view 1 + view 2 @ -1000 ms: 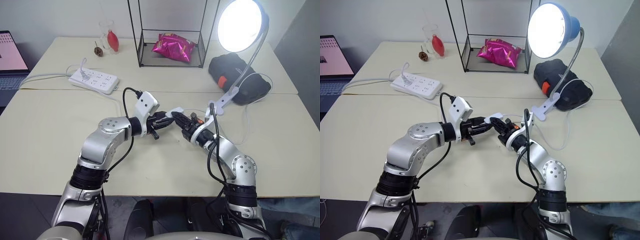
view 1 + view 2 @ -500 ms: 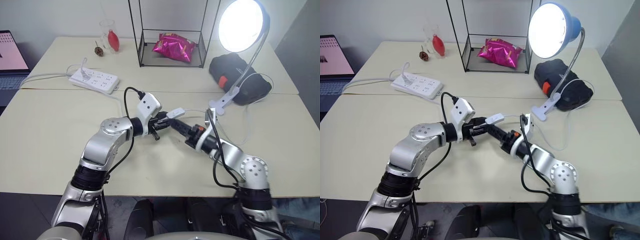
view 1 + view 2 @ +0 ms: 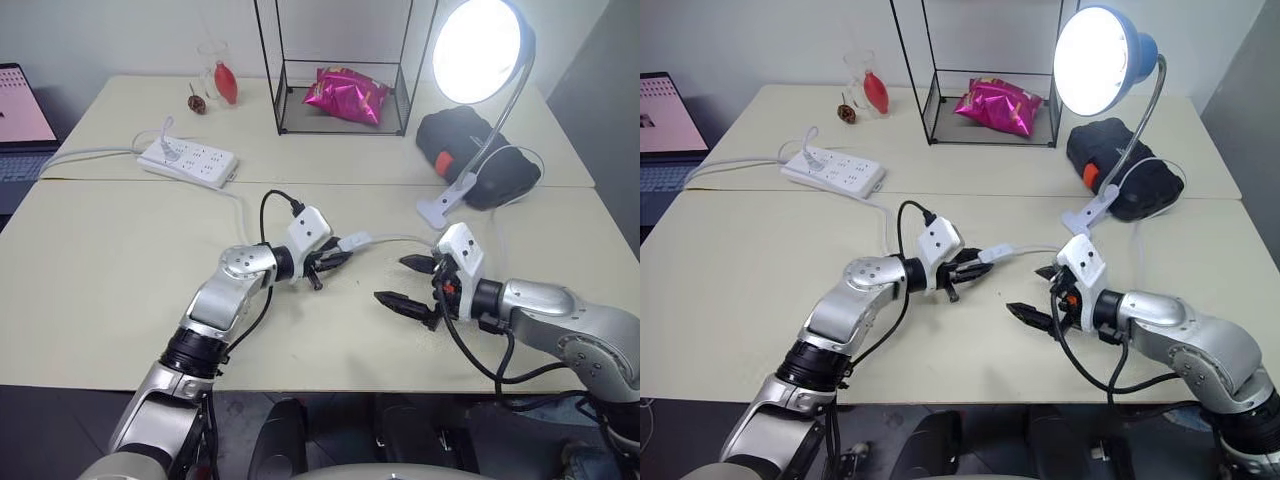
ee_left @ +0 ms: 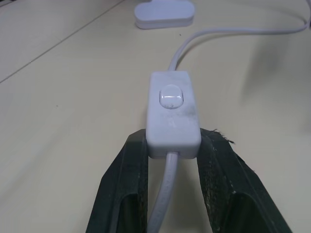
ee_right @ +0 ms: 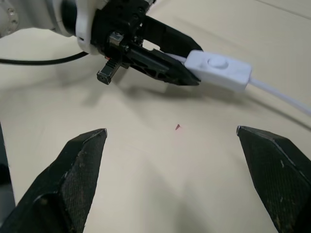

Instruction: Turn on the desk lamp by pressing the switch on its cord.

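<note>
Right gripper [image 3: 413, 282] has let go & backed off to the right, jaws wide open.
Left gripper [image 3: 335, 259] clamps the switch [image 4: 172, 107] low over table [image 3: 100, 260]; cord [image 3: 400, 239] runs to lit desk lamp [image 3: 1102, 58].

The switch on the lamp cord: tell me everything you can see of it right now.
The switch is a small white oblong of smooth plastic with rounded corners and an oval button on its upper face. The left gripper is shut on its near end, one black finger on each side, holding it just above the table. The thin white cord leaves both ends. The open right gripper is apart from it.
</note>
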`<state>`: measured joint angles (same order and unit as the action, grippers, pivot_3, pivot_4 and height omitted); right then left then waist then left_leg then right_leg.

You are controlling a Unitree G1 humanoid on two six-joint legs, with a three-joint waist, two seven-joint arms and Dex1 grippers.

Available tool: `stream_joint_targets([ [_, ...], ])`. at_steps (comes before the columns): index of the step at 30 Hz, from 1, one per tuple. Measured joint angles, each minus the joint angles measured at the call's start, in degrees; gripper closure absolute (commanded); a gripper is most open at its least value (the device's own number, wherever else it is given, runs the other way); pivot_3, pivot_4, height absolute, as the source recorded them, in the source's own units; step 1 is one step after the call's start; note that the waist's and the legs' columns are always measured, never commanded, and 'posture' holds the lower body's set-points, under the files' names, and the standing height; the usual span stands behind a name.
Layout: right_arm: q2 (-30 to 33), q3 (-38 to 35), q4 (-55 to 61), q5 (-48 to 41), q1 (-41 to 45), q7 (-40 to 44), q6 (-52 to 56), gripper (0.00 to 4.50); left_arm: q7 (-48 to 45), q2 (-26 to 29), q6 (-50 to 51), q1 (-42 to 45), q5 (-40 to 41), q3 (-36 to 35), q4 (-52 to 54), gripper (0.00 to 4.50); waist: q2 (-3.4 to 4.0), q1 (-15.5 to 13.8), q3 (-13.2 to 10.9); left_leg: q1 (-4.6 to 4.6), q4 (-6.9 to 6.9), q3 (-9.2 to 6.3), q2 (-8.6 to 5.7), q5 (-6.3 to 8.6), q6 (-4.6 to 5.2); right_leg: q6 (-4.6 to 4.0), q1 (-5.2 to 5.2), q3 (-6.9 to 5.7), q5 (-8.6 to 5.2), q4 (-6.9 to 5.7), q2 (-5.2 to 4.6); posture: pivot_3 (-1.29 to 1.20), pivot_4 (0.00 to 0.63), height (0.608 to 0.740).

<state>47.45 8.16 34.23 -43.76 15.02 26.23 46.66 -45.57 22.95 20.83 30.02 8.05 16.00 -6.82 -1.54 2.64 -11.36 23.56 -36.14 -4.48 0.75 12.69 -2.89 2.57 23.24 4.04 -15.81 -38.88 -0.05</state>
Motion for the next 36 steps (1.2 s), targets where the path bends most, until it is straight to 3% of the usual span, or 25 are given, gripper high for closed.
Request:
stream_joint_targets([
  [7, 1.5, -0.8, -2.9, 7.1, 1.8, 6.7, -5.7, 0.00, -2.5, -0.6, -4.4, 0.4, -2.1, 1.5, -4.7, 3.43, 0.00, -0.4, 0.0, 0.00, -0.01, -0.01, -0.01, 0.00, 0.00, -0.01, -0.01, -0.01, 0.01, -0.02, -0.03, 0.00, 0.150, 0.740],
  [22, 0.6, -3.7, -6.2, 10.1, 3.3, 13.8, -7.6, 0.00, -4.0, 0.6, -5.9, -0.3, -2.3, -1.1, -4.2, 0.20, 0.00, -0.7, 0.0, -0.02, -0.06, -0.03, 0.00, 0.00, 0.00, -0.07, -0.03, -0.03, 0.05, -0.08, -0.03, 0.00, 0.150, 0.740],
  [36, 1.1, -10.6, -13.8, 11.8, 4.1, 20.5, -13.5, 0.00, -3.7, 11.8, 2.6, -5.1, 6.9, -17.6, 14.6, 0.20, 0.00, -0.8, 0.0, -0.07, -0.15, 0.00, 0.00, 0.00, 0.00, -0.05, -0.08, -0.03, 0.07, -0.10, -0.06, 0.00, 0.150, 0.740],
])
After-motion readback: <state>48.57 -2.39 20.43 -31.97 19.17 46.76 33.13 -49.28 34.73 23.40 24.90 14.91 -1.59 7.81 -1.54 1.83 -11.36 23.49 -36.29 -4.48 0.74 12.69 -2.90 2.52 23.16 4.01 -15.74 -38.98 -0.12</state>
